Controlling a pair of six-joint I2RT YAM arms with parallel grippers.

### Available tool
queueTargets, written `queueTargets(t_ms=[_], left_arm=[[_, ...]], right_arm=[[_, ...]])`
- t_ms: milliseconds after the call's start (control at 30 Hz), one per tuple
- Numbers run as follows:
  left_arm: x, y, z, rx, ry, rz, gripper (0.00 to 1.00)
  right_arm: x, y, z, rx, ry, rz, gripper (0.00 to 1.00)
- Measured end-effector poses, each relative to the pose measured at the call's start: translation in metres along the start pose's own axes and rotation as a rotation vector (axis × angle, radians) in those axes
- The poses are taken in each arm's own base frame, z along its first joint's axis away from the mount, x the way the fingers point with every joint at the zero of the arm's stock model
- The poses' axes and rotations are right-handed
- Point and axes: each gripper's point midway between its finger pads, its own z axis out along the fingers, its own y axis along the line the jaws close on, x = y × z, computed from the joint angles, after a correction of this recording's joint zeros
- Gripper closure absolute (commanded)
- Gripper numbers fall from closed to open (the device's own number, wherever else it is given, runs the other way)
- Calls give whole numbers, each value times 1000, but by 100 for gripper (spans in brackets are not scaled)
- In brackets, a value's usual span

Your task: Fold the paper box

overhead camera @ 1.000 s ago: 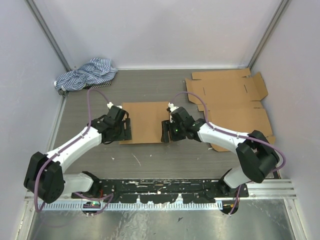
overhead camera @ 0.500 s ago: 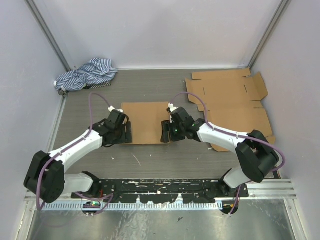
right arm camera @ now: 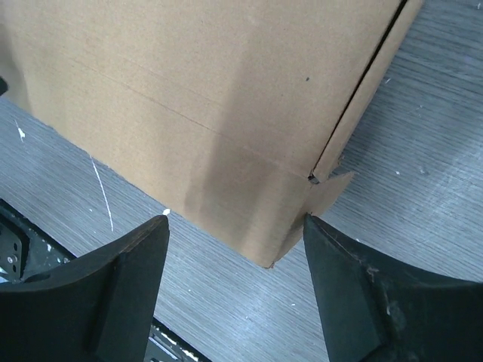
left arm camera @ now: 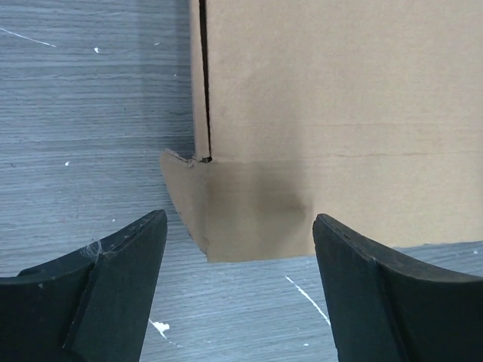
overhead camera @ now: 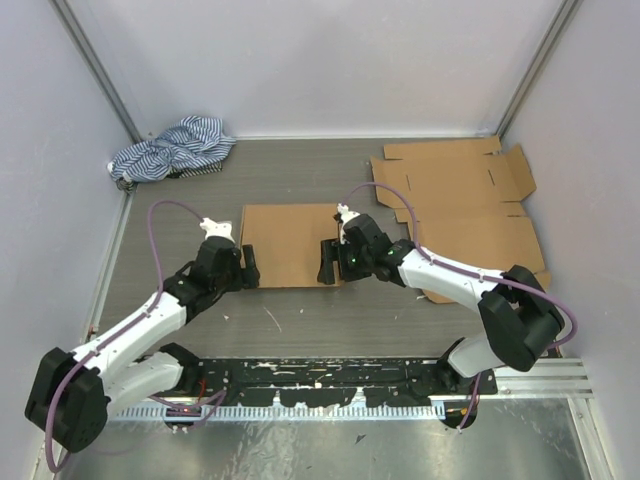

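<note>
Box (overhead camera: 290,243) flat, left hand (overhead camera: 249,268) off left edge, right hand (overhead camera: 327,262) at corner

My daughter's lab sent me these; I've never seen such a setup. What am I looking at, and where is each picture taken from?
Two robot arms stand at a table's near edge, each ending in a two-finger gripper. The wide picture comes from a fixed camera above and behind them. The close-ups come from cameras on the wrists, so the dark shapes are each arm's own fingers. On the table lie a paper box, flat cardboard sheets to its right, and a striped cloth at the far left. The left gripper and right gripper sit at the box's near corners, both open, holding nothing.
</note>
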Motion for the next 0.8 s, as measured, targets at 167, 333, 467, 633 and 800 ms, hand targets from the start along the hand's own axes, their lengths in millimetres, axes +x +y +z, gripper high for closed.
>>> queueTargets(t_ms=[167, 333, 467, 633, 800], left_arm=[[3, 4, 9, -18, -4, 17, 16], [-4, 0, 13, -9, -30, 22, 17], [0, 0, 18, -8, -10, 32, 18], [7, -2, 21, 1, 20, 39, 21], [9, -5, 20, 19, 31, 38, 20]], right_arm=[[-2, 1, 1, -6, -12, -1, 22], [-4, 2, 2, -10, -20, -1, 22], [-5, 3, 4, -13, -23, 2, 22], [-1, 2, 5, -11, -14, 2, 23], [2, 4, 6, -15, -9, -4, 23]])
